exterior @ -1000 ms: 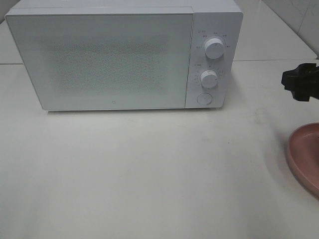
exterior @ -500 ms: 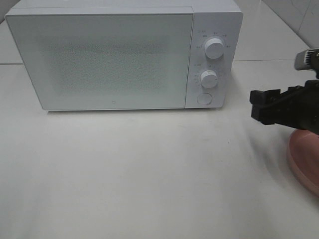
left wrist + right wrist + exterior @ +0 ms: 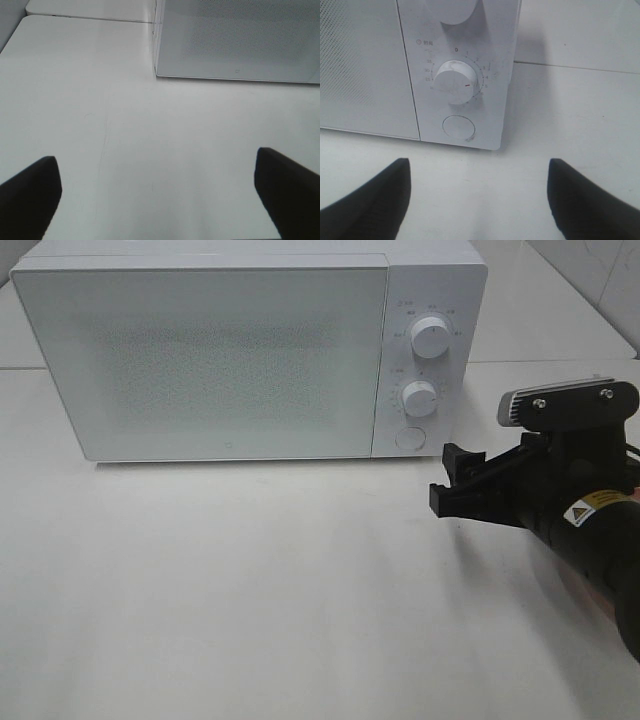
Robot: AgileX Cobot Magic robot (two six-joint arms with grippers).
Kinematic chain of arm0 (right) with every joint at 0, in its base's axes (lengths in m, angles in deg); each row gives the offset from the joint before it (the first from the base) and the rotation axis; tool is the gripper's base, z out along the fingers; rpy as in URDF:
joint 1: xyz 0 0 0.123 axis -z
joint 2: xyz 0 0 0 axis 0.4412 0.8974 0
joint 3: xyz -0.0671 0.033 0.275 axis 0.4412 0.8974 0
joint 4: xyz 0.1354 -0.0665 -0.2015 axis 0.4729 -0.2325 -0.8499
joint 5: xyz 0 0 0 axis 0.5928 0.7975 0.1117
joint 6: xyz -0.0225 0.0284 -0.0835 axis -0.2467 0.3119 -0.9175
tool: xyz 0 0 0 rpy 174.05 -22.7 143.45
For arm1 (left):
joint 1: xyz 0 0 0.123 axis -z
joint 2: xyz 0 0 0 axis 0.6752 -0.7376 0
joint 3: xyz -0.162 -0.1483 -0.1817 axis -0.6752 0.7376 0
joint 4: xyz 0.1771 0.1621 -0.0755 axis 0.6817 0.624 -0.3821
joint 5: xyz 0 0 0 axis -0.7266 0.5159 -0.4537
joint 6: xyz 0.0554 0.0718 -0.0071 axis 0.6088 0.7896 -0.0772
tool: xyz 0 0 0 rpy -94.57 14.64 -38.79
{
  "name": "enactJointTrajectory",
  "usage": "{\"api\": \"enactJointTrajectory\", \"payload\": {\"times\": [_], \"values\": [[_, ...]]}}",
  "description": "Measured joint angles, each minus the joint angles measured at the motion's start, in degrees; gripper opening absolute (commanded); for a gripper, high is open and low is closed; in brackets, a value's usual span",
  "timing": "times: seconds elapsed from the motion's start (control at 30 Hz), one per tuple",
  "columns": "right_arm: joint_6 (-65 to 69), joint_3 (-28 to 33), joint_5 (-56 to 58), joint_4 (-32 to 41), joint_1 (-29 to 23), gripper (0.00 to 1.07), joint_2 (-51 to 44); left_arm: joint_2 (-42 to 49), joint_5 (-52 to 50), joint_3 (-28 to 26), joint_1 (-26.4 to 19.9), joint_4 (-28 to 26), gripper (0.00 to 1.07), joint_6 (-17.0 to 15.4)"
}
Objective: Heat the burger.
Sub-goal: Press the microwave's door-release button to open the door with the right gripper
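All three views toward microwave

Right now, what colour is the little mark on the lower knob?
Red mark; right wrist view shows it best.

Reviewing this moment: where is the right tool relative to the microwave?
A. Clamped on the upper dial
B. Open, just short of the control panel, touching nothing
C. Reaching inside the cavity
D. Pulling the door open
B: the right tool stands open in front of the microwave. The round button and lower dial lie untouched ahead of it, and the door is shut.
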Motion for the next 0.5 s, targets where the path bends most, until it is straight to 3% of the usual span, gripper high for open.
{"api": "enactJointTrajectory", "payload": {"times": [0.23, 0.5], "values": [[-0.92, -0.29, -6.99, 11.80, -8.37, 0.74, 2.69, 0.00, 0.00, 0.00, 0.00, 0.00, 0.99, 0.00], [-0.92, -3.15, -7.45, 14.32, -11.06, 0.74, 5.50, 0.00, 0.00, 0.00, 0.00, 0.00, 0.99, 0.00]]}}
